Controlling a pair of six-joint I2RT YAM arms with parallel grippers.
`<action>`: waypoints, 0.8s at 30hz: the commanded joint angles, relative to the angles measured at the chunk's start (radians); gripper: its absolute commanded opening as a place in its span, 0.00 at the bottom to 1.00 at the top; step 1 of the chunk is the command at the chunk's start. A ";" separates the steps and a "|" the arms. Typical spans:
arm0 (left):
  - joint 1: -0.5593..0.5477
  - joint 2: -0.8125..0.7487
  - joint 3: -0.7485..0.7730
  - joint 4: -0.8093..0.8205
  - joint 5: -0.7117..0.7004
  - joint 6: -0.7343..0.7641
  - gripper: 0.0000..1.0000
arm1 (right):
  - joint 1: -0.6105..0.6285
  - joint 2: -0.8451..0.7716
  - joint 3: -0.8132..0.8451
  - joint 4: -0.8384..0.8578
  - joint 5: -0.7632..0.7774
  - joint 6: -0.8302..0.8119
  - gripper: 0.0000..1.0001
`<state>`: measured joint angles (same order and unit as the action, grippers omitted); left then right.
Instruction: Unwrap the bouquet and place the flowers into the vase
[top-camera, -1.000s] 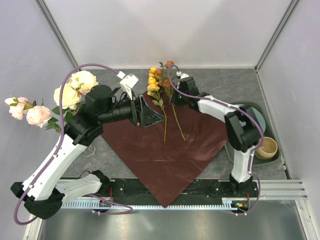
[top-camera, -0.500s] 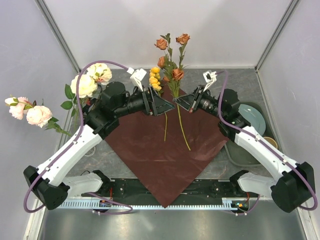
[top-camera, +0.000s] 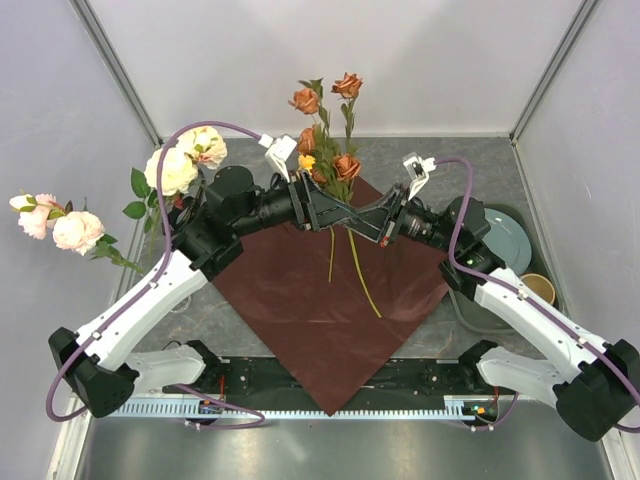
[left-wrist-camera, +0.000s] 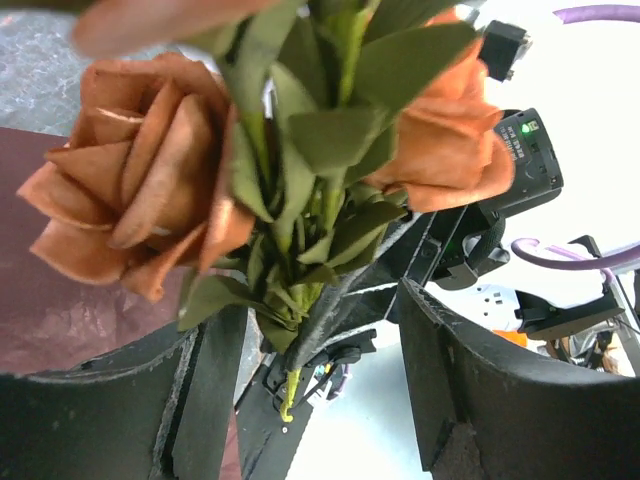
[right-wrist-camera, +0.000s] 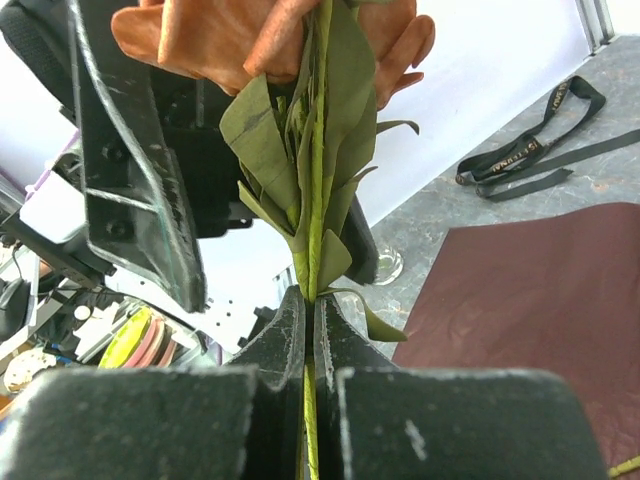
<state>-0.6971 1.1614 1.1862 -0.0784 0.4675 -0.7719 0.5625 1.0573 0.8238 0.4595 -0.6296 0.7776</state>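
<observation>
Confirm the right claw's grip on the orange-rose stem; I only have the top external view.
Observer: The right wrist view shows the right claw shut on the green stem, pinching it just below the leaves.
Operator: Report the left claw.
Observer: The left wrist view shows the left claw open, its fingers apart on either side of the stem.
Operator: Find the ribbon.
Observer: The black ribbon lies loose on the grey table, beyond the maroon paper.

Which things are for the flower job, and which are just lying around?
For the job:
orange roses, pinched in the right gripper
yellow flower
cream roses
pink roses
wrapping paper
vase

Just lying about:
plate
beige mug
</observation>
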 joint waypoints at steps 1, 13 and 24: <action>-0.012 -0.083 0.026 -0.026 -0.082 0.043 0.68 | 0.011 -0.003 0.038 -0.048 0.045 -0.044 0.00; -0.013 -0.100 0.288 -0.354 -0.147 0.290 0.73 | 0.011 0.024 0.080 -0.084 0.067 -0.067 0.00; -0.120 0.021 0.637 -0.646 -0.297 0.493 0.76 | 0.023 0.072 0.146 0.008 0.001 -0.054 0.00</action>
<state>-0.8036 1.1366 1.6989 -0.6086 0.2481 -0.3969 0.5739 1.1099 0.9024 0.3573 -0.5835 0.7258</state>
